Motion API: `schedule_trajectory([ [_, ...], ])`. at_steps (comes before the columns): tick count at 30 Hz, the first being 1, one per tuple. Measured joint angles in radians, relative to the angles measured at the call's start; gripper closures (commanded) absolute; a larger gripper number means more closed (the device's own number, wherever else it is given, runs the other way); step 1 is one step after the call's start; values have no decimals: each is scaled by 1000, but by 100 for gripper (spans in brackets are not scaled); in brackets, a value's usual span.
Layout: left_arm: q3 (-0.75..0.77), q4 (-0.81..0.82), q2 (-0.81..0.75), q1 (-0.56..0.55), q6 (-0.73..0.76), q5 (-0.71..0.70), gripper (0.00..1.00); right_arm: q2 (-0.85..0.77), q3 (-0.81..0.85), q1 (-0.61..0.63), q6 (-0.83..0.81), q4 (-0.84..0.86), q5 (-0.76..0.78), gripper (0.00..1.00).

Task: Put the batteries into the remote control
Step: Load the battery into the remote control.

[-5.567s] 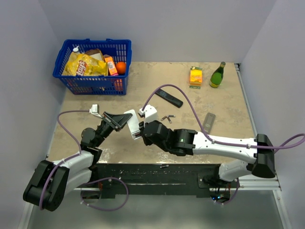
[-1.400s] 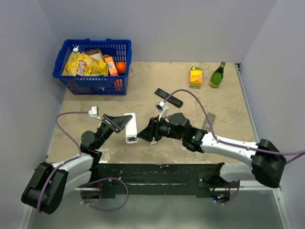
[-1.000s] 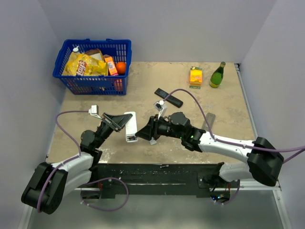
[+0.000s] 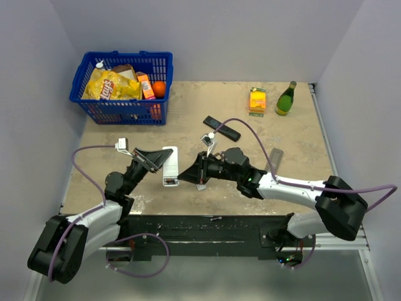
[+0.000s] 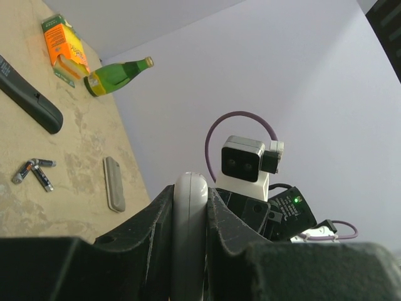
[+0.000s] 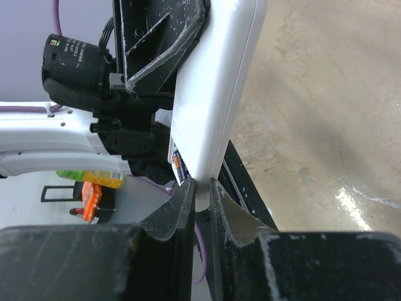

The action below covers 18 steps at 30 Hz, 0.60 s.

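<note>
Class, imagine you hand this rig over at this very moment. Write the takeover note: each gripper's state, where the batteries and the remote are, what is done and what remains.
Left gripper: shut on the white remote, holding it up off the table.
Right gripper: nearly shut beside that remote's lower end, not gripping it.
Batteries: some loose on the table, near a black remote, at least one in the white remote's compartment; none is held.
Done: the white remote is lifted and gripped by the left arm only.
Left: pick up each loose battery and seat it. The compartment looks open.

Mottled beige table [image 4: 313,135] (lilac walls [image 4: 219,37])
</note>
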Motion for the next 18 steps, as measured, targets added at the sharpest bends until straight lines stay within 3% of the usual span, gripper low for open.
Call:
schedule_trajectory([
  [2, 0, 0, 0, 0, 0, -1, 100, -2, 5, 0, -7, -11, 1, 79],
  [6, 0, -2, -5, -3, -1, -1, 100, -29, 18, 2, -32, -78, 22, 61],
  [9, -1, 8, -8, -8, -1, 1, 100, -74, 19, 4, -59, -145, 42, 54],
  [18, -1, 33, 3, -8, -4, 2, 100, -104, 19, 4, -78, -172, 36, 52],
])
